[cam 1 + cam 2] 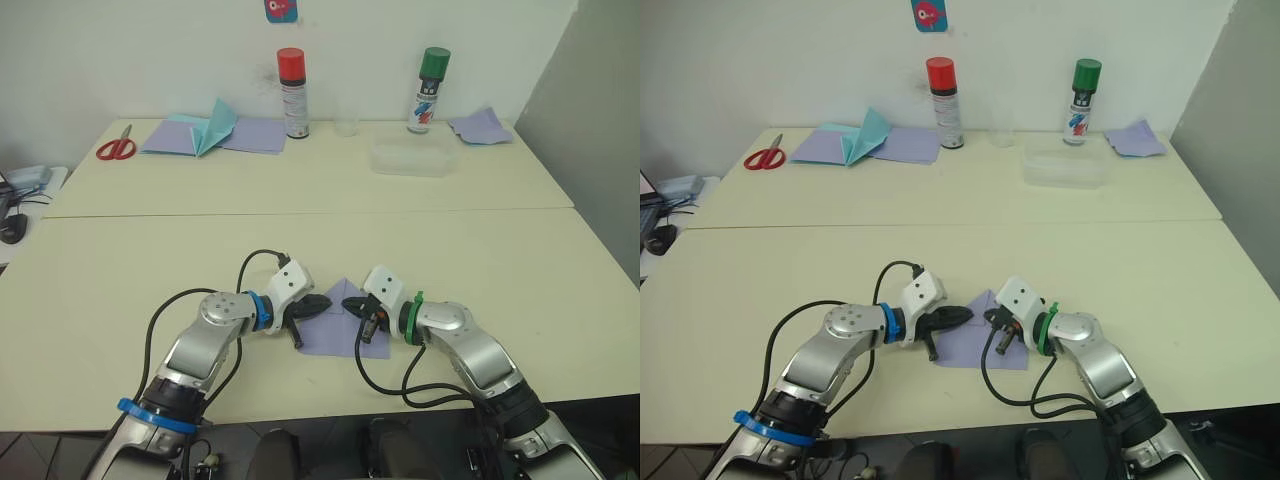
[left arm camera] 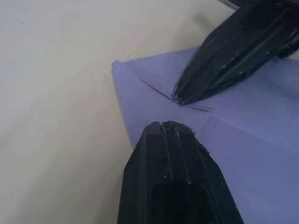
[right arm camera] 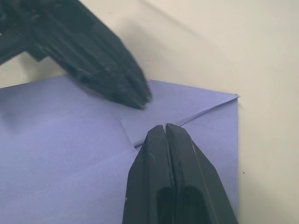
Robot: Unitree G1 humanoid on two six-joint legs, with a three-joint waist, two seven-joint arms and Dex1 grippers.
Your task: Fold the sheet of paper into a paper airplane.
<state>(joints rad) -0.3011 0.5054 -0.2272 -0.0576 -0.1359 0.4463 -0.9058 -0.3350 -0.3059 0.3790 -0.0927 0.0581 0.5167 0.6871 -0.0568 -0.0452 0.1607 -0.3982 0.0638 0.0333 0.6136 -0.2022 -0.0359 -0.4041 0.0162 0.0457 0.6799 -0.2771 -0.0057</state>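
- The sheet of paper [image 1: 340,325] lies flat on the tabletop [image 1: 120,260], near its front edge, with the two top corners folded in so that it has a point on the far side.
- The left pincer [image 1: 322,303] comes from the left side of the sheet; its two black fingers are pressed together with no gap, and the tip rests on the folded left flap. It does not grip anything.
- The right pincer [image 1: 352,304] comes from the right side of the sheet; its fingers are also closed together, and the tip is on the paper near the middle crease, holding nothing.
- The two tips are very near to each other, just below the point of the sheet.
- Far behind the sheet, at the back of the tabletop, stand a red-capped spray can [image 1: 292,94] and a green-capped spray can [image 1: 429,91].
- Between the sheet and the green-capped can lies a clear plastic box [image 1: 412,158].
- Left of the red-capped can there are flat lavender sheets [image 1: 215,136] with a teal paper piece [image 1: 215,124], and further left red scissors [image 1: 117,147].
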